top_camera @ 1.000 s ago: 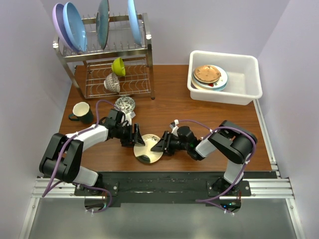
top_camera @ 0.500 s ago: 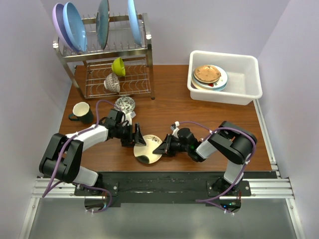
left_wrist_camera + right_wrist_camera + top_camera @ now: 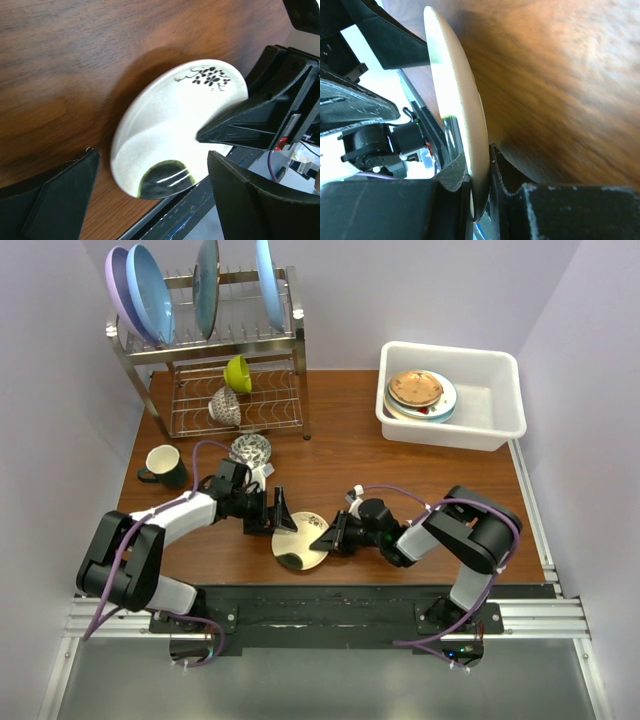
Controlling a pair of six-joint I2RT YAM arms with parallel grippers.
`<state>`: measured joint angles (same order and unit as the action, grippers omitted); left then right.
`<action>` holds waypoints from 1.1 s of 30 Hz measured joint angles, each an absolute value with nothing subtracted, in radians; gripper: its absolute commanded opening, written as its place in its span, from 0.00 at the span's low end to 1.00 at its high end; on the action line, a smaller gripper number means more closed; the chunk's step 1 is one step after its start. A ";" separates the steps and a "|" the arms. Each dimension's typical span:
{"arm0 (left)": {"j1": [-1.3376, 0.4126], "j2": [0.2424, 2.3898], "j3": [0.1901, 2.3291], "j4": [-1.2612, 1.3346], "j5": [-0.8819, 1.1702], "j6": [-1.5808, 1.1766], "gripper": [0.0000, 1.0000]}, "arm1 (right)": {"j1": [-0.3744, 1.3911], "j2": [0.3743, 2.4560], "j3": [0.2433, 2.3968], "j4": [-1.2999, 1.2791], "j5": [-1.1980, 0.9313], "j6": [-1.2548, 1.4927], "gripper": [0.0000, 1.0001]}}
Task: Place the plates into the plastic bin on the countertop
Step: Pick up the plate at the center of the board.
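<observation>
Cream plate (image 3: 452, 90) edge-on in right claw (image 3: 479, 172)

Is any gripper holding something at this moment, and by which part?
The right gripper pinches the round cream plate with black flowers by its rim. The left gripper is open, holding nothing.

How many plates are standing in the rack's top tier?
4: lilac plate and blue plate at the left end, teal-blue plate mid-rack, light blue plate at right.

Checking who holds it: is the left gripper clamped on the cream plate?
No: the left gripper stands wide open around the cream plate, a gap showing between one finger and the rim.
</observation>
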<state>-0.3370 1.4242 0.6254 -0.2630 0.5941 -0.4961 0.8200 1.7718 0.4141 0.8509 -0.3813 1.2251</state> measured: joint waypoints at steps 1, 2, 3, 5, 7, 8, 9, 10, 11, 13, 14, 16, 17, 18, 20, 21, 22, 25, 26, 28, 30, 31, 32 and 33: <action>-0.337 1.418 0.623 -0.264 0.591 -0.495 0.97 | 0.820 1.760 0.406 0.843 -0.377 1.222 0.00; -0.337 1.412 0.622 -0.266 0.587 -0.494 0.97 | 0.820 1.747 0.397 0.836 -0.374 1.220 0.00; -0.337 1.404 0.619 -0.268 0.578 -0.492 0.98 | 0.820 1.734 0.389 0.829 -0.371 1.218 0.00; -0.337 1.392 0.614 -0.270 0.567 -0.487 1.00 | 0.820 1.712 0.374 0.818 -0.360 1.214 0.00; -0.337 1.385 0.612 -0.271 0.562 -0.486 1.00 | 0.820 1.687 0.363 0.798 -0.351 1.208 0.00; -0.337 1.383 0.611 -0.271 0.560 -0.486 1.00 | 0.820 1.672 0.358 0.783 -0.347 1.203 0.00; -0.337 1.379 0.611 -0.273 0.556 -0.486 1.00 | 0.820 1.657 0.355 0.765 -0.341 1.198 0.00; -0.337 1.374 0.611 -0.273 0.552 -0.485 1.00 | 0.820 1.645 0.354 0.754 -0.336 1.192 0.00; -0.337 1.368 0.611 -0.274 0.550 -0.485 1.00 | 0.820 1.633 0.354 0.736 -0.330 1.187 0.00; -0.337 1.350 0.610 -0.274 0.546 -0.485 1.00 | 0.820 1.611 0.354 0.703 -0.323 1.175 0.00; -0.337 1.338 0.610 -0.274 0.546 -0.485 1.00 | 0.820 1.598 0.354 0.687 -0.318 1.168 0.00; -0.337 1.308 0.610 -0.274 0.546 -0.486 1.00 | 0.820 1.569 0.354 0.648 -0.302 1.156 0.00; -0.337 1.296 0.610 -0.274 0.546 -0.486 1.00 | 0.820 1.555 0.354 0.627 -0.297 1.148 0.00; -0.337 1.282 0.610 -0.272 0.546 -0.486 1.00 | 0.820 1.540 0.355 0.604 -0.292 1.141 0.00; -0.337 1.266 0.610 -0.270 0.546 -0.486 1.00 | 0.820 1.509 0.360 0.558 -0.276 1.126 0.00; -0.337 1.259 0.610 -0.270 0.546 -0.487 1.00 | 0.820 1.493 0.365 0.528 -0.270 1.116 0.00; -0.337 1.254 0.610 -0.270 0.546 -0.487 1.00 | 0.819 1.477 0.371 0.500 -0.260 1.106 0.00; -0.337 1.241 0.610 -0.270 0.545 -0.487 1.00 | 0.815 1.438 0.391 0.422 -0.235 1.079 0.00; -0.337 1.237 0.610 -0.270 0.545 -0.487 1.00 | 0.812 1.427 0.397 0.399 -0.225 1.070 0.00; -0.337 1.226 0.610 -0.270 0.542 -0.487 1.00 | 0.803 1.405 0.411 0.349 -0.213 1.053 0.00; -0.337 1.216 0.610 -0.271 0.538 -0.487 1.00 | 0.793 1.391 0.419 0.319 -0.201 1.042 0.00; -0.337 1.211 0.611 -0.271 0.535 -0.487 1.00 | 0.786 1.382 0.425 0.298 -0.199 1.034 0.00; -0.337 1.206 0.611 -0.271 0.532 -0.487 1.00 | 0.780 1.371 0.429 0.280 -0.195 1.027 0.00; -0.337 1.202 0.611 -0.272 0.529 -0.487 1.00 | 0.772 1.359 0.434 0.262 -0.192 1.022 0.00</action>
